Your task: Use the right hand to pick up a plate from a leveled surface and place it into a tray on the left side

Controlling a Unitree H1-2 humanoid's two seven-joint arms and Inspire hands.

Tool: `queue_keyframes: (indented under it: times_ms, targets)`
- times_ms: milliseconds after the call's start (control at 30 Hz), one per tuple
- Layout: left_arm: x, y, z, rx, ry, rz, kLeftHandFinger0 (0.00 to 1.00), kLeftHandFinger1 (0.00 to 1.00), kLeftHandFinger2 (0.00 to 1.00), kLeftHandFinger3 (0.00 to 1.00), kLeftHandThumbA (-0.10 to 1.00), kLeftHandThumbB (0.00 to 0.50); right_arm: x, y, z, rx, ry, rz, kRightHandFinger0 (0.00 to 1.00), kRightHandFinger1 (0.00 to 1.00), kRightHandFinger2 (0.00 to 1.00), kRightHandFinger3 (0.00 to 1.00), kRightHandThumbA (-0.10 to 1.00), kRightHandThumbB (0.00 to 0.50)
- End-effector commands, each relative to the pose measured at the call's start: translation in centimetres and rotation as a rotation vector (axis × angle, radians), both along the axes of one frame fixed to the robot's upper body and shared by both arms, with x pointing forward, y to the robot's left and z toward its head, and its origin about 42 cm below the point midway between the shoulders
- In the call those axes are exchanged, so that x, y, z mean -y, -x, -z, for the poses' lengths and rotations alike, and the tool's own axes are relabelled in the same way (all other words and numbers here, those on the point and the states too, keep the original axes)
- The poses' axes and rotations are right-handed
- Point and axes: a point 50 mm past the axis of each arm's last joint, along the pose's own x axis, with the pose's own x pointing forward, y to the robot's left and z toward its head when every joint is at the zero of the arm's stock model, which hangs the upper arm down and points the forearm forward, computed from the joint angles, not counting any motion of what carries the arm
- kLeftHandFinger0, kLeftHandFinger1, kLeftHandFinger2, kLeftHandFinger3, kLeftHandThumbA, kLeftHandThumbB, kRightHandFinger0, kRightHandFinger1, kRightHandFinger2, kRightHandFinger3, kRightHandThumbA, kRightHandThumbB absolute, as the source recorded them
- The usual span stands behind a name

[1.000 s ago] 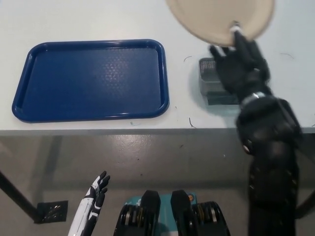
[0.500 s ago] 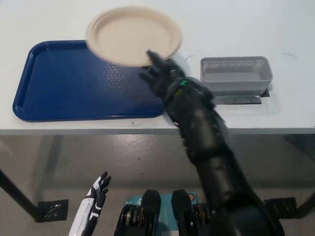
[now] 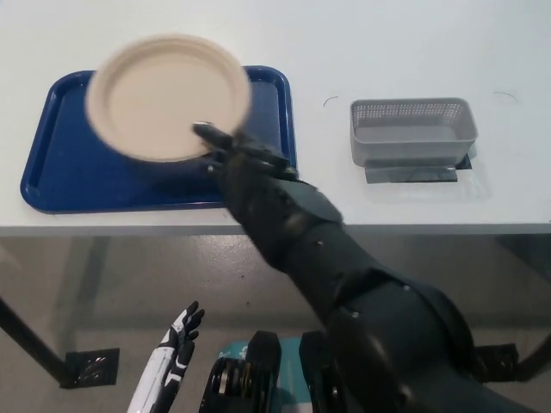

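A beige round plate (image 3: 164,96) hangs over the middle of the blue tray (image 3: 52,176), which lies on the white table at the left. My black right hand (image 3: 237,159) is shut on the plate's near right rim, the arm stretching across from the lower right. The plate looks blurred and hides much of the tray's floor. My white left hand (image 3: 176,344) rests below the table edge at the lower left, fingers apart and holding nothing.
A grey mesh basket (image 3: 413,129) stands on the table (image 3: 387,34) at the right, on a dark base. The table's front edge runs across the picture at mid height, with grey floor below it.
My right hand has carried the plate leftward from beside the basket, over the tray's right end, to above the tray's middle. The left hand has stayed low.
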Motion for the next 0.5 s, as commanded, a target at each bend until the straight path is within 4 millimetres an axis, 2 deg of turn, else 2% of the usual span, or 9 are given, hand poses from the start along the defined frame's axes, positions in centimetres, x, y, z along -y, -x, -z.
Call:
queue_keyframes:
  times_ms: [0,33,67,100,167,233,267,367,467]
  targets:
    - [-0.1,-0.7,-1.3,0.050,-0.011,0.026,1.00,1.00,1.00,1.00,1.00,0.227,-3.1,0.2,-4.4,0.201,-0.023,-0.249,0.91,1.00,1.00,1.00,0.71,0.331]
    - [-0.2,-0.8,-1.3,0.051,-0.013,0.026,1.00,1.00,1.00,1.00,1.00,0.228,-3.1,0.2,-4.3,0.224,0.006,-0.306,1.00,1.00,1.00,1.00,0.81,0.376]
    - [-0.2,-0.8,-1.4,0.051,-0.015,0.028,1.00,1.00,1.00,1.00,1.00,0.230,-3.0,0.1,-4.3,0.251,0.044,-0.349,1.00,1.00,1.00,1.00,0.90,0.436]
    - [-0.1,-0.8,-1.4,0.048,-0.013,0.029,1.00,1.00,1.00,1.00,1.00,0.239,-2.8,0.0,-4.2,0.255,0.044,-0.362,1.00,1.00,1.00,1.00,0.86,0.467]
    - [-0.1,-0.8,-1.3,0.049,-0.015,0.030,1.00,1.00,1.00,1.00,1.00,0.239,-2.5,-0.2,-4.3,0.291,0.098,-0.398,1.00,1.00,1.00,1.00,0.93,0.489]
    - [-0.1,-0.8,-1.3,0.048,-0.016,0.034,1.00,1.00,1.00,1.00,1.00,0.240,-2.2,-0.5,-4.6,0.352,0.182,-0.429,1.00,1.00,1.00,1.00,0.96,0.491]
    - [-0.1,-0.8,-1.3,0.047,-0.015,0.036,1.00,1.00,1.00,1.00,1.00,0.241,-2.1,-0.5,-4.8,0.360,0.161,-0.438,1.00,1.00,1.00,1.00,0.93,0.473]
    - [-0.2,-1.3,-1.5,0.047,-0.006,0.045,1.00,1.00,1.00,1.00,1.00,0.255,-1.7,-1.0,-6.0,0.363,0.116,-0.433,1.00,1.00,1.00,1.00,0.91,0.468]
    - [-0.1,-1.2,-1.5,0.048,-0.009,0.044,1.00,1.00,1.00,1.00,1.00,0.259,-1.5,-1.2,-6.7,0.385,0.095,-0.429,1.00,1.00,1.00,1.00,0.97,0.465]
